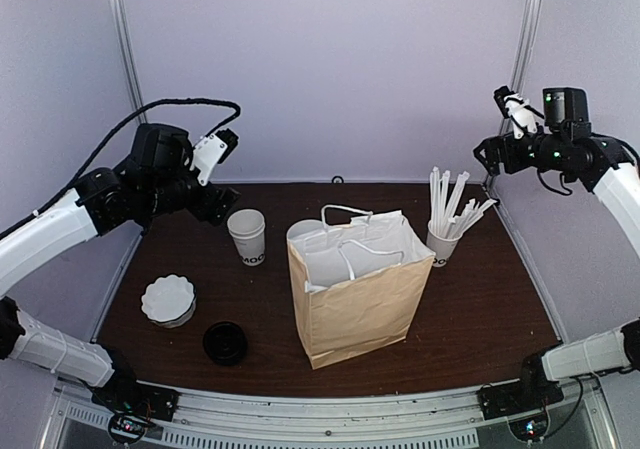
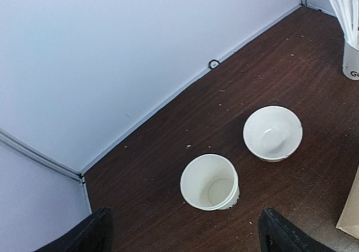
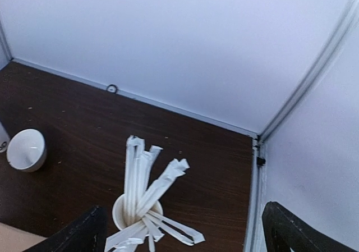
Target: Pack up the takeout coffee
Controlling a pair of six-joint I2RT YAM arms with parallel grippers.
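Left arm, right arm raised outward; left fingers, right fingers spread

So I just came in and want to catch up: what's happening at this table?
Nothing is being held. The left gripper and right gripper both hang open above the table, either side of a brown paper bag. A lidless cup, a black lid and a cup of wrapped sticks sit outside it; no lidded coffee is in view.

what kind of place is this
Probably a robot test booth staged like a takeout counter: plain walls boxing in a table, with a bag, a cup and straws.
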